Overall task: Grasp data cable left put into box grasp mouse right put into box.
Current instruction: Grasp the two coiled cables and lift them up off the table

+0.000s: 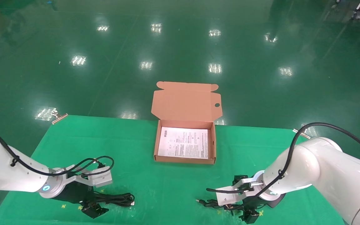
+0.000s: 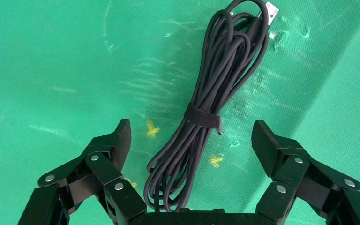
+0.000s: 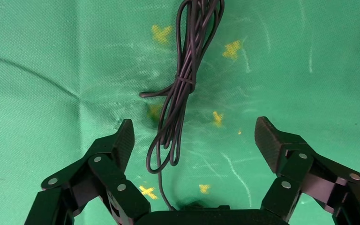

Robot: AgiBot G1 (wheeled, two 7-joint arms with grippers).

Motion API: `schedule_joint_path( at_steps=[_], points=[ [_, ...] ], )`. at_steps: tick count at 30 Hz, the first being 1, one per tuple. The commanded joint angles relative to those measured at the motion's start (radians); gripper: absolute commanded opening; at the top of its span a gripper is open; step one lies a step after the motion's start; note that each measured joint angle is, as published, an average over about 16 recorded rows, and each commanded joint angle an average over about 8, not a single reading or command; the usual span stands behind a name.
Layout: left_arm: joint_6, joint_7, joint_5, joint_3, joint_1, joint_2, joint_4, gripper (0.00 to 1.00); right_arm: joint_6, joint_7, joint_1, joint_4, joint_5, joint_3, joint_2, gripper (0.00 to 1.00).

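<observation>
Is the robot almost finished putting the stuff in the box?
Not yet. The box is open and holds only its white printed sheet. The left gripper is open around the data cable, which lies on the green cloth. The right gripper is open over the mouse's cord; the mouse itself is hidden. Both grabs and both drops are left.

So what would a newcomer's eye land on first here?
Probably the open box at the middle of the table's far edge, its white printed sheet bright inside. Next, the two low tools: the left tool open astride the strapped data cable, the right tool open over a thin bundled cord.
</observation>
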Motion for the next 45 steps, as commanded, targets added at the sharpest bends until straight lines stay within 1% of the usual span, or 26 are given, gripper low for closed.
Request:
schedule_joint_path(
  at_steps=[1,35,41,45],
  points=[
    [0.0,-0.001,0.0,0.0,0.001,-0.001,-0.003,0.0,-0.001,-0.001,0.0,0.003,0.0,0.0,0.001,0.0],
    [0.004,-0.004,0.0,0.0,0.005,-0.005,-0.014,0.0,-0.005,-0.003,0.007,0.013,0.001,0.0,0.009,0.0],
    [0.029,-0.004,-0.019,-0.015,-0.019,-0.039,-0.028,0.0,-0.011,0.02,0.05,0.048,0.002,0.018,0.049,0.0],
    [0.061,-0.021,-0.042,-0.037,-0.056,-0.084,-0.06,0.0,-0.044,0.08,0.106,0.104,-0.017,0.029,0.103,0.0]
  ],
)
